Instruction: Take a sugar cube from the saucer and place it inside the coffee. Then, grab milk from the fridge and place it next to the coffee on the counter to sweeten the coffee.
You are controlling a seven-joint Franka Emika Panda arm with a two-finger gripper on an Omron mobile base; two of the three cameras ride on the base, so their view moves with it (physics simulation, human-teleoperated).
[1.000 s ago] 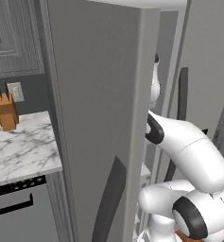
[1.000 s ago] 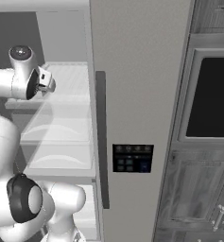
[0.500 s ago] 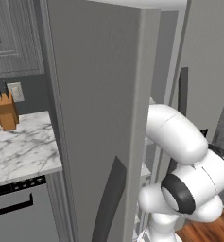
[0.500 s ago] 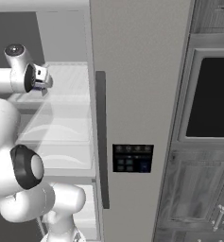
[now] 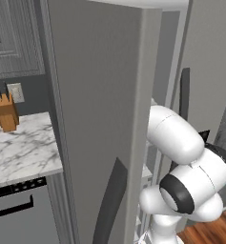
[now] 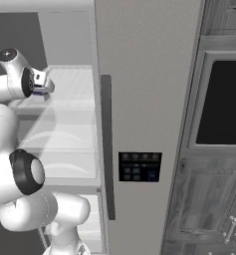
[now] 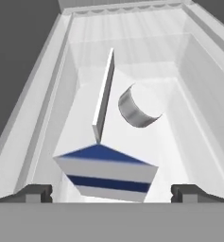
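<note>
The milk (image 7: 106, 172), a white carton with blue stripes, stands on a white shelf inside the fridge (image 6: 64, 134), right in front of the hand camera. My gripper (image 7: 111, 194) is open, and its two fingertips (image 7: 35, 193) flank the carton left and right without touching it. From the right base view, the gripper (image 6: 46, 85) reaches into the upper shelf area beside the grey fridge door (image 6: 144, 99). The open fridge door (image 5: 95, 119) blocks the interior from the left. The marble counter (image 5: 19, 147) lies left of the fridge.
The milk carton has a grey round cap (image 7: 137, 106) and a thin white top ridge. A knife block (image 5: 5, 112) stands on the counter. A dark wall oven (image 6: 221, 104) sits right of the fridge.
The arm's elbow has moved up. The hand has stayed by the upper fridge shelf, shifting only slightly. The jaws have stayed open.
</note>
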